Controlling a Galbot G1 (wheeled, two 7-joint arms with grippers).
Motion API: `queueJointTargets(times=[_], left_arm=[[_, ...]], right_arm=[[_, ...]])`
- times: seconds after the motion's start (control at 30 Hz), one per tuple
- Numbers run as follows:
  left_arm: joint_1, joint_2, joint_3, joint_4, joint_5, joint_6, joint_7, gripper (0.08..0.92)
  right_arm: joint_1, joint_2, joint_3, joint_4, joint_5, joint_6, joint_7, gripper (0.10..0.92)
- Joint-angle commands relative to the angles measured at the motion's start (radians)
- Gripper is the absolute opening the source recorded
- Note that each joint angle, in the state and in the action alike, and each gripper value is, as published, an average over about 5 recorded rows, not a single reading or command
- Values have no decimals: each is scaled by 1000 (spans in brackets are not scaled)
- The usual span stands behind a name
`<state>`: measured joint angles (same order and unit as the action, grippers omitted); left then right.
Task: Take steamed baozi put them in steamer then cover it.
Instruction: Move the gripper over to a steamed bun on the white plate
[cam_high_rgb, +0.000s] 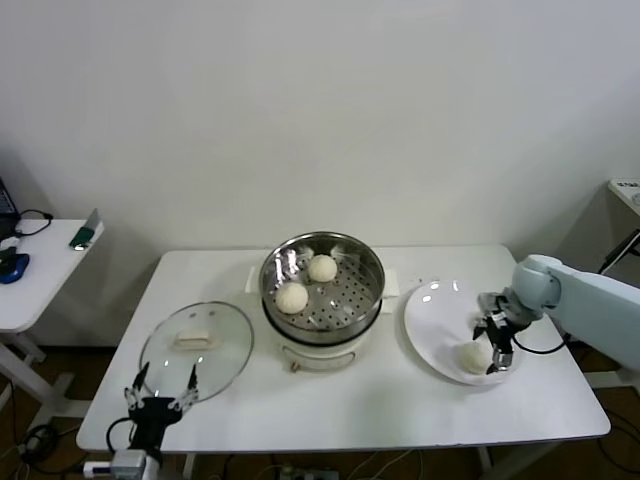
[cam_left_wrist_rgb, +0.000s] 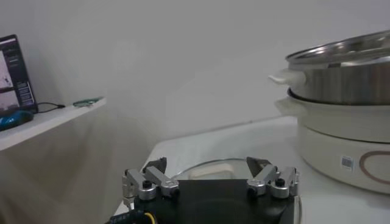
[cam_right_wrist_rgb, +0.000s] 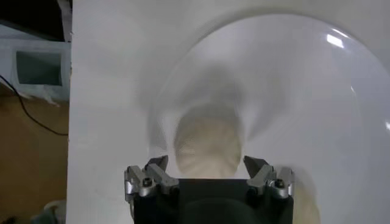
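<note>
At the near left corner of the white rectangular table (cam_high_rgb: 330, 425) the left gripper (cam_high_rgb: 160, 392) waited with its fingers spread and empty, just beside the round glass lid (cam_high_rgb: 196, 340), which lay flat near the left edge.

Toward the right edge, the right gripper (cam_high_rgb: 497, 342) stood over the flat white round plate (cam_high_rgb: 430, 320) with its jaws wide — nothing held yet. Two small cream-white steamed buns (cam_right_wrist_rgb: 207, 141) sat on the plate, and in the right wrist view one lay between the two open fingertips (cam_right_wrist_rgb: 155, 173), roughly centred.

The step in hand looked to be the grasp of this bun. Doing it well would probably call for lowering until the pads flanked the bun's widest part, then closing gently, since soft dough would likely dent or slip.

Farther back, at the table's middle, the round shiny stainless-steel steamer on its white base (cam_high_rgb: 322, 290) stood uncovered, with two more cream-white buns (cam_high_rgb: 307, 282) already on its perforated tray — the carry should clear its rim.
</note>
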<state>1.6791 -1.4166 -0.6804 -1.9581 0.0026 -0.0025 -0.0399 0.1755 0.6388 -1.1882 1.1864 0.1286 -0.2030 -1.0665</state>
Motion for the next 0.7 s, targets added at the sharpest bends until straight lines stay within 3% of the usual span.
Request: queueJointTargets(times=[0.03, 0.23, 0.7], left_arm=[[1, -2, -5, 4, 0, 0, -8, 823], [0, 0, -11, 8, -5, 0, -10, 823], [-2, 0, -11, 6, -8, 0, -11, 823]], right_arm=[[-30, 70, 9, -63, -29, 8, -8, 823], [-15, 87, -17, -81, -30, 21, -17, 808], [32, 86, -49, -74, -22, 43, -34, 689]])
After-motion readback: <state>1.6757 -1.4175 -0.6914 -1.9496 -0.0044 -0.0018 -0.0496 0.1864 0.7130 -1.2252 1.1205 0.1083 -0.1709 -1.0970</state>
